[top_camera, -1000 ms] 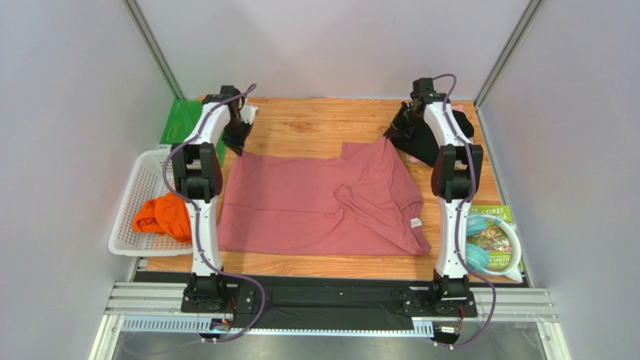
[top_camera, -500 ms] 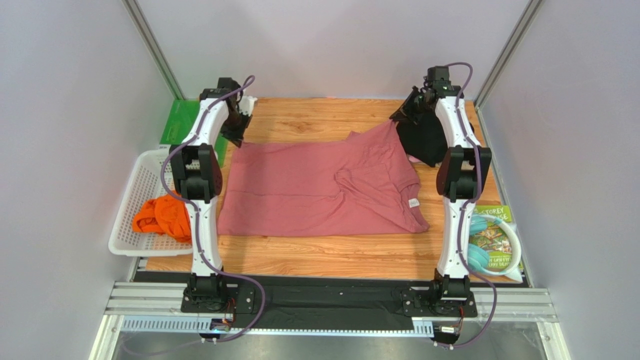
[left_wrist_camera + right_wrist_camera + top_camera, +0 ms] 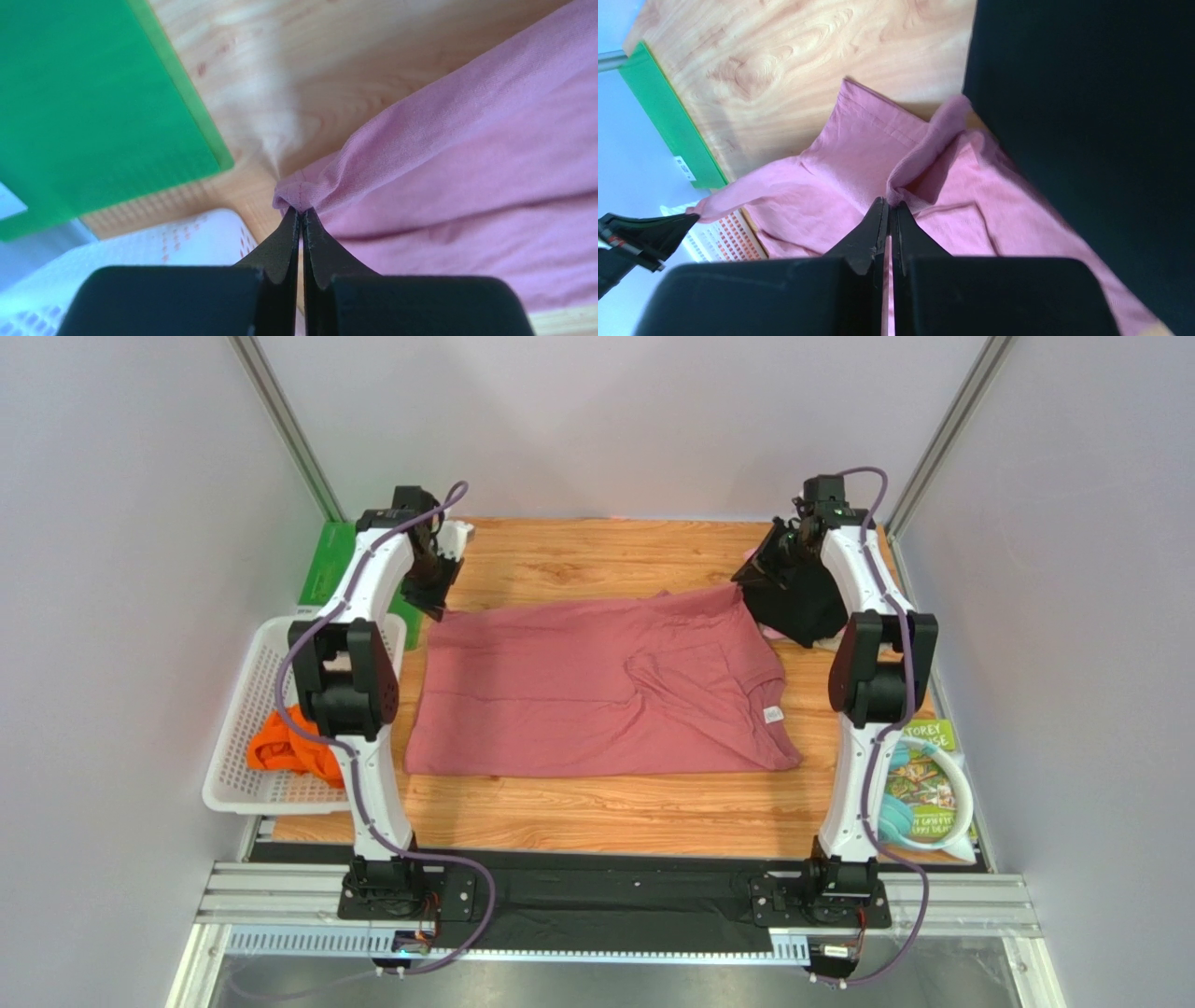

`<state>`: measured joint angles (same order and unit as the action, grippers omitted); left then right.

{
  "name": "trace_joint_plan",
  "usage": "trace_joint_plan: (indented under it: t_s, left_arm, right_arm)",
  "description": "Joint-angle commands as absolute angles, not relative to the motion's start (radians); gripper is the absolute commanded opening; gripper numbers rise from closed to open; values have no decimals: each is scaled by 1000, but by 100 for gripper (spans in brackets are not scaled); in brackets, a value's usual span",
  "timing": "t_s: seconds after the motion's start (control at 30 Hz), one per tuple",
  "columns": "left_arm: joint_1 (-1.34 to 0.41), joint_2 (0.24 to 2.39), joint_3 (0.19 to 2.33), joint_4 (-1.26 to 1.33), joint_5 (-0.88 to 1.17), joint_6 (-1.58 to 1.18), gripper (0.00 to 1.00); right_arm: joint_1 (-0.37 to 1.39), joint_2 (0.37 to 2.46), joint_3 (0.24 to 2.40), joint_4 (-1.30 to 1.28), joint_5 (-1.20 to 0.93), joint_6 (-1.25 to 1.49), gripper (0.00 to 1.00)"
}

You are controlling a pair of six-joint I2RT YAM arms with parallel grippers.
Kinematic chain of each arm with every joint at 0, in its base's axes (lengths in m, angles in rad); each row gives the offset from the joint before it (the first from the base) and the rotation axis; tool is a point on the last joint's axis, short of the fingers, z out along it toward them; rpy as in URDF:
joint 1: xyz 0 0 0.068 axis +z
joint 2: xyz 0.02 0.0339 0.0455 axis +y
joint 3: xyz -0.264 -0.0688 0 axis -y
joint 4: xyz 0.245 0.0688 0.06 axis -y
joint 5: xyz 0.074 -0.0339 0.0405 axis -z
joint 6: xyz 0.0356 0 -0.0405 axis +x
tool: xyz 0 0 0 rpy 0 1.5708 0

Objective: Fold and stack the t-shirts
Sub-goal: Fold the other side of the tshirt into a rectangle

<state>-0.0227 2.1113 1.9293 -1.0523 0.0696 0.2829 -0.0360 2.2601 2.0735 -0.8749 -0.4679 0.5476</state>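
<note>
Both grippers pinch the large dusty-rose soft cloth t-shirt [image 3: 589, 693]: the left gripper [image 3: 300, 213] is clenched on a bunched hem corner, the right gripper [image 3: 888, 204] on a wrinkled fold. It lies spread on the light grained wooden table [image 3: 603, 812], just beside a black cloth shirt [image 3: 802, 602].

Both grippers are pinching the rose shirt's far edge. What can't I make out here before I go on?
- Orange shirt, top view: the left arm covers part of it in the basket.
- Black shirt, top view: the right arm crosses it; the right wrist view cuts it off at the edge.
- Neck label on the dusty-rose shirt, top view: too small to read.
- Cloth inside the left gripper and right gripper, wrist views: hidden by the closed fingers.
</note>
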Motion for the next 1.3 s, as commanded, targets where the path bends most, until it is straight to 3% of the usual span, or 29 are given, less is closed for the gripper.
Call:
trace_joint_plan:
  t_s: [0.0,0.23,0.5,0.83,1.27]
  left_arm:
    - [-17,1967,1836,-980,58,314,0]
    - [-15,1942,1807,-996,75,316,0]
    - [-15,1901,1749,-982,68,324,0]
    - [-15,1876,1776,-988,40,342,0]
    - [-15,1790,1637,-969,67,365,0]
  right_arm:
    - [-40,2103,2011,-845,-428,499,0]
    - [-32,2042,1962,-897,-410,500,0]
    - [-29,1918,1758,-899,-344,488,0]
    - [-28,1821,1721,-930,-330,494,0]
    - [-6,1625,1496,-928,-302,491,0]
